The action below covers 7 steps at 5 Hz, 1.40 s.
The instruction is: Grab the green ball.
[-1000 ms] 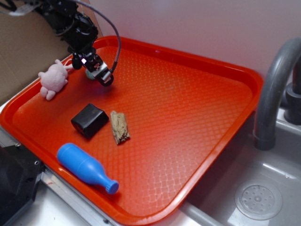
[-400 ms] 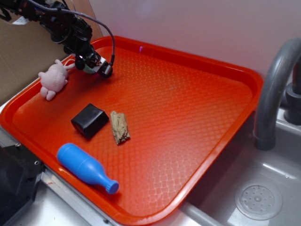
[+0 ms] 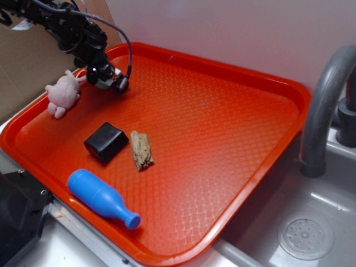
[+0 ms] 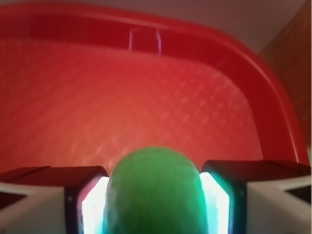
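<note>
The green ball (image 4: 153,195) fills the gap between my two fingers in the wrist view and touches both pads. In the exterior view only a pale sliver of the ball (image 3: 102,83) shows under the black gripper (image 3: 110,81). The gripper sits low over the far left corner of the red tray (image 3: 267,78), just right of the pink plush toy (image 3: 63,93). It is shut on the ball.
On the tray lie a black block (image 3: 105,142), a brown crumpled piece (image 3: 142,149) and a blue bottle (image 3: 100,197) near the front edge. A grey faucet (image 3: 325,105) and sink drain (image 3: 306,236) are at the right. Cardboard (image 3: 28,67) stands behind the left rim.
The gripper has moved up and left toward the tray's far left corner, nearer the pink plush, then dipped slightly. The ball is now mostly hidden under it.
</note>
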Each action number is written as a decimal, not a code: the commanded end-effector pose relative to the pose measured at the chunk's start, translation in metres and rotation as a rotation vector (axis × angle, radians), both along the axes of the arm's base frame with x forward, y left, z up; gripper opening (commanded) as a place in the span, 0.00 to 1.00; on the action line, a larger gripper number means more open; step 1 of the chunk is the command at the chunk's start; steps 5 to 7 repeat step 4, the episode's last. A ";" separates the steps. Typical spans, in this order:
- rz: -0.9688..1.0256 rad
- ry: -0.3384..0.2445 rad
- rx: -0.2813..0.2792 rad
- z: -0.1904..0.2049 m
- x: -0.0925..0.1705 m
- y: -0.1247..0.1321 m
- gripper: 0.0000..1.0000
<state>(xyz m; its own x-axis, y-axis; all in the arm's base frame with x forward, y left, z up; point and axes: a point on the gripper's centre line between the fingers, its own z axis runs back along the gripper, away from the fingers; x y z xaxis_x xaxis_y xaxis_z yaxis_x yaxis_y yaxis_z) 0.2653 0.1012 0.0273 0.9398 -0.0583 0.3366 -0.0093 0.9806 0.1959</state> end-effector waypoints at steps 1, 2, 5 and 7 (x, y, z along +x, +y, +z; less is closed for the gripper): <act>0.135 0.198 -0.211 0.113 -0.051 -0.052 0.00; 0.377 0.195 -0.338 0.167 -0.058 -0.083 0.00; 0.518 0.125 -0.296 0.223 -0.062 -0.102 0.00; 0.518 0.125 -0.296 0.223 -0.062 -0.102 0.00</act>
